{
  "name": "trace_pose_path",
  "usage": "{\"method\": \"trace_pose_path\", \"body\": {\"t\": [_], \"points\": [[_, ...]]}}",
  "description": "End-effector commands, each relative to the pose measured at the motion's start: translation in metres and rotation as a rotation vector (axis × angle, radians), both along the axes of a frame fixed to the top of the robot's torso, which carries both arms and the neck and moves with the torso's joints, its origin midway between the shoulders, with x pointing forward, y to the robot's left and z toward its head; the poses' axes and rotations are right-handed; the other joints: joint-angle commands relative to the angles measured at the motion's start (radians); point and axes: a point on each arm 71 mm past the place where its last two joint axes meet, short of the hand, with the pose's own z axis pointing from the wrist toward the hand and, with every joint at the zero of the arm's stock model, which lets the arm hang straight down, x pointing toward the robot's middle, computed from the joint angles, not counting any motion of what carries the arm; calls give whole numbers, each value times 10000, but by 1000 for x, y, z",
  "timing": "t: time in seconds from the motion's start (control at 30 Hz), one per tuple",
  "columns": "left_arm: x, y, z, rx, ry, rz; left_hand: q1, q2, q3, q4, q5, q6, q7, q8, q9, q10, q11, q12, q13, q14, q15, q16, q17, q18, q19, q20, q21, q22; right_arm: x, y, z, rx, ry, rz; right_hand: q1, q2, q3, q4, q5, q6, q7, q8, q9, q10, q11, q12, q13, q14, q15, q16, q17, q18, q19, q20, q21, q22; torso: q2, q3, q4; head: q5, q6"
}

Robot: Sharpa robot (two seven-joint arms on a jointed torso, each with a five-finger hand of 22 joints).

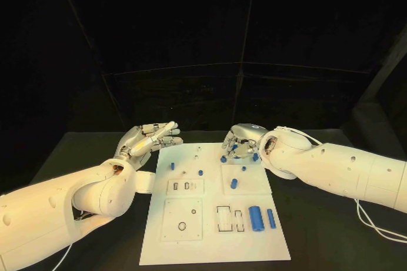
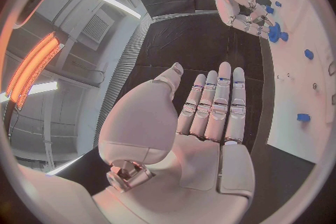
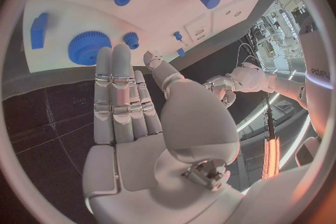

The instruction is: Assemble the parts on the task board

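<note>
The white task board (image 1: pixel 216 247) lies in the middle of the table, with several blue parts on it. My right hand (image 1: pixel 242 143) hovers over the board's far end, fingers partly curled, holding nothing. Just beyond its fingertips (image 3: pixel 112 56) lies a blue gear (image 3: pixel 89 47), with a blue block (image 3: pixel 38 29) beside it. My left hand (image 1: pixel 153 137) is raised off the board's far left corner, palm sideways and fingers (image 2: pixel 213 103) extended, empty. A large blue cylinder (image 1: pixel 255 217) and a thinner one (image 1: pixel 272 218) lie on the board's near right part.
Small blue pegs (image 1: pixel 172 165) (image 1: pixel 200 172) (image 1: pixel 234 183) stand in the board's far half. Rectangular slots (image 1: pixel 224 218) and a round hole (image 1: pixel 182 226) sit in the near half. Black table (image 1: pixel 314 236) surrounds the board on both sides.
</note>
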Motion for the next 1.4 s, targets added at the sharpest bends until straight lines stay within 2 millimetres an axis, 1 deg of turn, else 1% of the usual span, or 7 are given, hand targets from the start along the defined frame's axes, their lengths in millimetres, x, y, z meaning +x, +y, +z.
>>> {"method": "trace_pose_path", "body": {"t": [0.03,0.23,0.4,0.53,0.97,1.37,1.4], "points": [[-1,-4,2,-67,-56,-337,-29,108,13,-80,-62,40,40,-44,-13,4,55,-78,-11,-59,56,-79,-3,130,59,-17,-37,-20,0,3,-1,-971,51,-24,25,-135,1,108,2,-109,34,-33,12,-152,14,30,6,315,56,360,314,87,-28,55,237,142,98,-1,8,-6,3],[-1,-6,2,-80,-24,-400,-28,114,14,-87,-60,37,46,-53,-13,-3,60,-87,-12,-65,60,-92,-4,129,57,-14,-45,-26,0,7,-2,-1059,92,61,49,-146,56,224,17,-145,51,-23,16,-247,31,144,17,287,65,1105,907,104,-76,74,708,423,115,-16,33,-15,-3],[0,-5,1,-53,24,-386,-24,120,16,-96,-59,37,49,-61,-13,-9,64,-95,-13,-69,63,-103,-4,129,57,-12,-52,-32,0,8,-3,-1127,172,92,76,-132,185,308,46,-101,25,-9,21,-211,5,265,18,364,49,2785,2615,111,-85,67,1172,699,125,-13,60,-2,-5],[0,-4,1,-38,40,-367,-19,127,20,-105,-57,39,52,-66,-12,-12,66,-101,-13,-69,65,-110,-3,129,58,-10,-57,-36,0,9,-3,-1178,233,87,94,-94,281,347,59,-57,7,2,24,-174,-15,317,19,352,39,3296,3126,115,-106,62,1357,812,138,-8,46,19,0],[1,-3,0,-9,120,-380,0,140,30,-133,-55,39,60,-81,-11,-23,73,-118,-14,-63,67,-126,0,130,63,-7,-69,-47,4,12,-6,-1318,392,56,200,71,783,443,62,131,-78,29,31,-24,-95,453,12,318,-11,4530,4352,122,-216,27,1909,1155,174,16,45,50,-52],[1,-2,0,10,175,-396,7,143,33,-146,-55,38,65,-88,-11,-30,76,-125,-14,-57,68,-130,3,131,68,-6,-73,-51,8,14,-8,-1442,528,0,174,22,1161,548,9,237,-102,12,25,20,-118,488,-2,247,-18,5068,4837,122,-371,22,2268,1385,219,21,52,41,-66],[1,-2,0,8,179,-403,7,143,33,-146,-55,38,65,-88,-11,-30,76,-125,-14,-57,68,-130,3,131,68,-6,-73,-51,8,14,-8,-1454,544,1,175,22,1171,550,8,239,-103,12,25,21,-118,489,-2,246,-18,5080,4849,122,-375,22,2275,1390,221,19,54,33,-91]]}}
